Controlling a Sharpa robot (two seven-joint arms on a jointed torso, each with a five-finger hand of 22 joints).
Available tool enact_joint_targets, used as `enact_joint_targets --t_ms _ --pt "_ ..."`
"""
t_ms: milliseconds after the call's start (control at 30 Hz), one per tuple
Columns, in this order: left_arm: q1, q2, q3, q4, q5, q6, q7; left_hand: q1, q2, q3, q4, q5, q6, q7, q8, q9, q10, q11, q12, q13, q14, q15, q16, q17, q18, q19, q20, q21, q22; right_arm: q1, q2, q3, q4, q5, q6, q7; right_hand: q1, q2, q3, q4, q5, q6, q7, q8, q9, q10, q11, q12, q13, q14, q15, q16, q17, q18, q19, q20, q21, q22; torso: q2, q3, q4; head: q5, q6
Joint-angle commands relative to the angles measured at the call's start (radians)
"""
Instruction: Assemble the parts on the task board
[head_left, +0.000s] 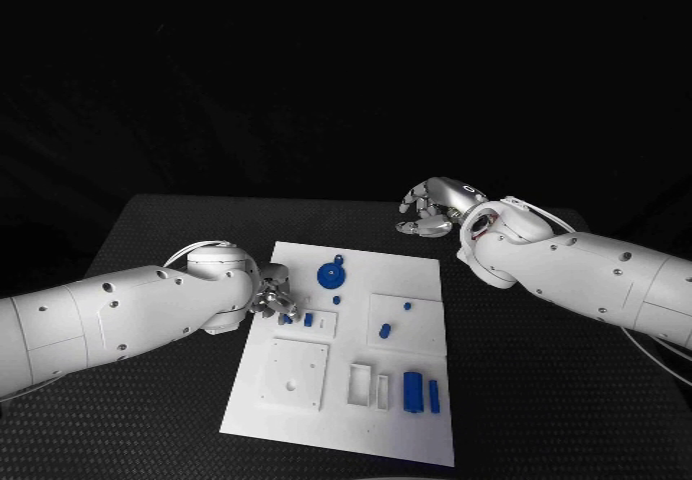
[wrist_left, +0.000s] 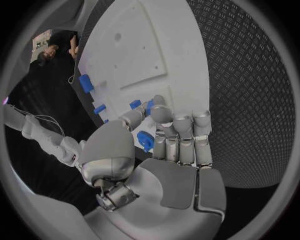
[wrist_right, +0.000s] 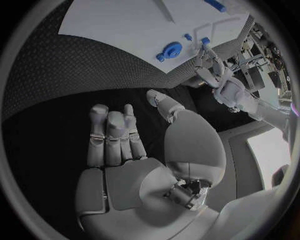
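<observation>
Task board (head_left: 361, 420): white plate lying in the middle of the black table (head_left: 144, 230), its long edges running away from the robot.

Round blue part (head_left: 330, 274): sitting near the board's far left corner. A small blue part (head_left: 385, 330) is lying near the board's middle; 2 long blue parts (head_left: 415, 388) are lying near its near right corner.

Left hand (head_left: 274, 303): reaching over the board's left edge, fingers curling around a small blue part (wrist_left: 145, 140); cannot tell whether it is actually grasping it.

Right hand (head_left: 433, 208): hanging over the table beyond the board's far right corner, fingers loosely bent, grasping nothing.
</observation>
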Motion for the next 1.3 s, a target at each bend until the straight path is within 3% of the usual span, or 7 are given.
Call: enact_joint_targets --t_ms 33,233,400,667,1300 --pt "-0.016 0.001 -0.012 -0.01 -0.027 0.007 -0.034 -0.001 -0.016 0.005 0.003 -0.002 0.005 0.004 -0.006 0.001 -0.002 -0.009 -0.006 -0.001 0.028 -0.034 -0.005 -0.002 0.006 0.008 -0.129 -0.003 0.009 0.0 0.0 0.0 0.001 -0.004 0.01 0.003 -0.009 0.003 -0.003 0.0 0.003 -0.002 0.007 -0.002 -0.001 -0.003 0.0 0.005 -0.001 0.001 0.004 -0.005 0.001 0.044 0.005 -0.003 -0.004 0.001 0.0 -0.0002 0.0009 0.0 0.0" --pt "-0.016 0.0 -0.012 -0.013 -0.028 0.007 -0.033 -0.005 -0.032 0.0 0.021 -0.001 0.005 0.004 -0.006 0.001 -0.002 -0.009 -0.007 -0.002 0.028 -0.034 -0.005 -0.002 0.006 0.008 -0.129 -0.004 0.009 0.0 -0.001 0.0 0.001 -0.006 0.013 0.001 -0.009 0.002 -0.004 0.0 0.003 -0.002 0.007 -0.002 -0.001 -0.003 0.0 0.005 -0.001 0.002 0.004 -0.005 0.001 0.044 0.006 -0.003 -0.004 0.001 0.0 -0.0006 0.0013 0.0 0.0" --pt "-0.016 0.0 -0.012 -0.014 -0.027 0.006 -0.03 -0.016 -0.042 0.0 0.035 0.043 0.003 0.004 -0.008 0.001 -0.003 -0.008 -0.008 -0.002 0.026 -0.034 -0.006 -0.002 0.006 0.006 -0.129 -0.005 0.01 0.0 0.0 0.0 0.0 -0.007 0.014 0.001 -0.008 0.003 -0.003 0.0 0.003 -0.002 0.007 -0.002 -0.001 -0.003 0.0 0.005 -0.001 0.002 0.004 -0.005 0.001 0.044 0.005 -0.003 -0.005 0.001 0.0 -0.0006 0.0008 0.0 0.0" --pt "-0.016 0.001 -0.012 -0.015 -0.023 0.007 -0.028 -0.024 -0.048 0.002 0.039 0.082 0.003 0.004 -0.01 0.002 -0.004 -0.008 -0.008 -0.002 0.026 -0.035 -0.007 -0.001 0.006 0.005 -0.13 -0.005 0.012 0.0 0.0 0.0 0.0 -0.007 0.015 0.001 -0.008 0.003 -0.003 0.0 0.004 -0.002 0.007 -0.002 -0.001 -0.003 0.0 0.005 -0.002 0.002 0.004 -0.005 0.001 0.044 0.006 -0.003 -0.005 0.001 0.0 -0.0005 0.0006 0.0 0.0" --pt "-0.016 0.002 -0.012 -0.023 -0.022 -0.001 -0.028 -0.077 -0.071 0.0 0.078 0.074 0.0 0.004 -0.012 0.003 -0.006 -0.009 -0.009 -0.002 0.025 -0.036 -0.008 0.0 0.007 0.005 -0.13 -0.008 0.012 0.0 0.0 0.0 -0.001 -0.007 0.015 0.001 -0.009 0.003 -0.003 0.0 0.004 -0.002 0.007 -0.002 -0.001 -0.003 0.0 0.006 -0.002 0.002 0.004 -0.005 0.0 0.044 0.006 -0.003 -0.005 0.001 0.0 -0.0004 0.0003 -0.001 0.0"
